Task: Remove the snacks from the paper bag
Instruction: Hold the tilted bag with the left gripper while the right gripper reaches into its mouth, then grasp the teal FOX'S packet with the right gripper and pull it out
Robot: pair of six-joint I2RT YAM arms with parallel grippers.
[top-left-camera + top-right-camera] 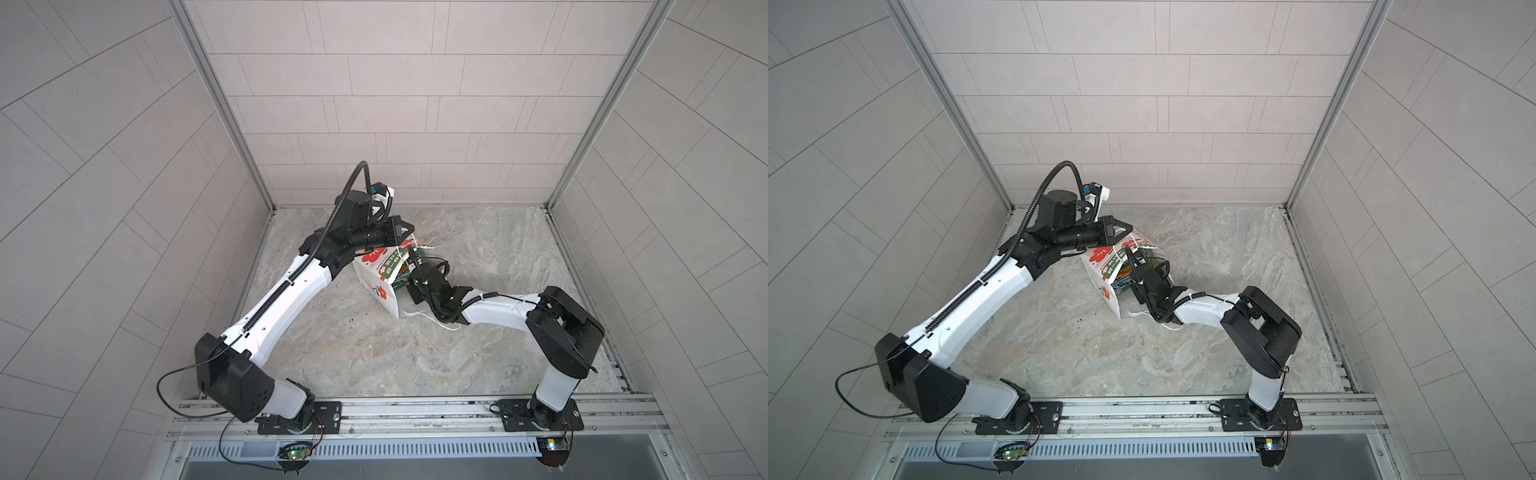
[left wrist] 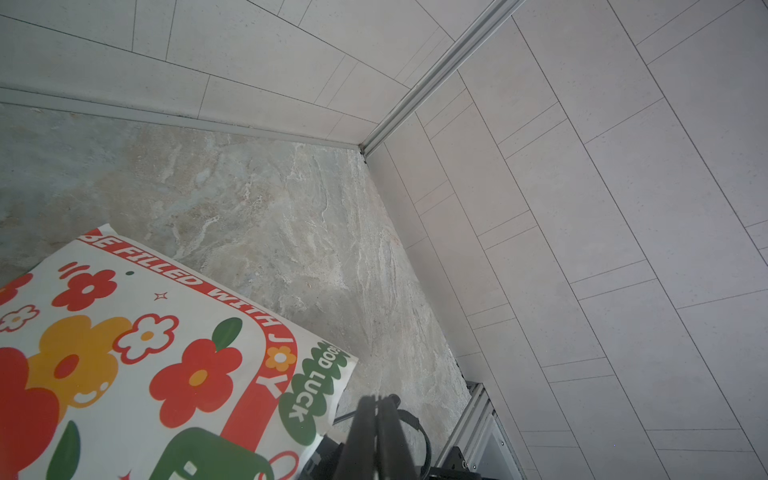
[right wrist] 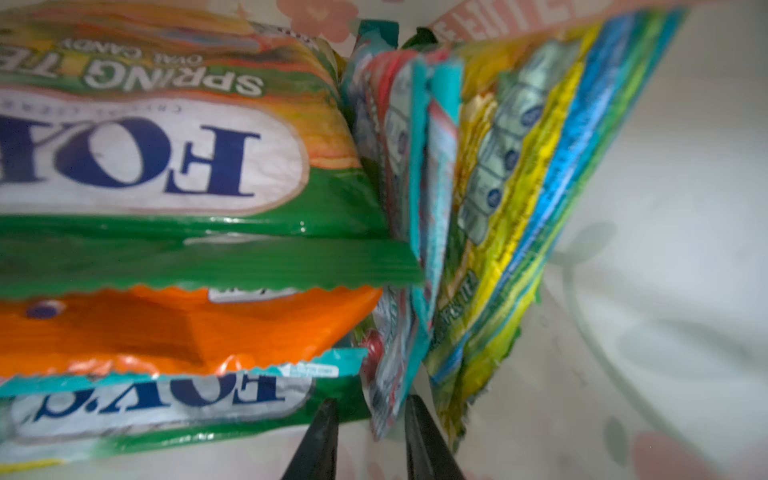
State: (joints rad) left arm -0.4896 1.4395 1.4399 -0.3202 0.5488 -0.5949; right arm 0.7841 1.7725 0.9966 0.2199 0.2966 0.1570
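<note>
The paper bag (image 1: 376, 282) (image 1: 1106, 286) lies tilted on the marble tabletop, and its flowered face (image 2: 145, 353) fills the near part of the left wrist view. My left gripper (image 2: 376, 401) (image 1: 409, 230) is shut beside the bag's far upper corner, with nothing showing between its fingers. My right gripper (image 3: 372, 411) is inside the bag and open, and the edge of a teal-red snack (image 3: 415, 166) stands between its fingers, unclamped. Beside it are a green snack (image 3: 187, 158), an orange one (image 3: 166, 328) and a yellow-green one (image 3: 519, 187). In both top views the right fingers are hidden in the bag's mouth.
A white cord handle (image 1: 446, 326) trails on the tabletop under the right forearm. Tiled walls close off the back and both sides. A metal rail (image 1: 415, 411) carrying both arm bases runs along the front. The white inside wall of the bag (image 3: 665, 208) flanks the packets.
</note>
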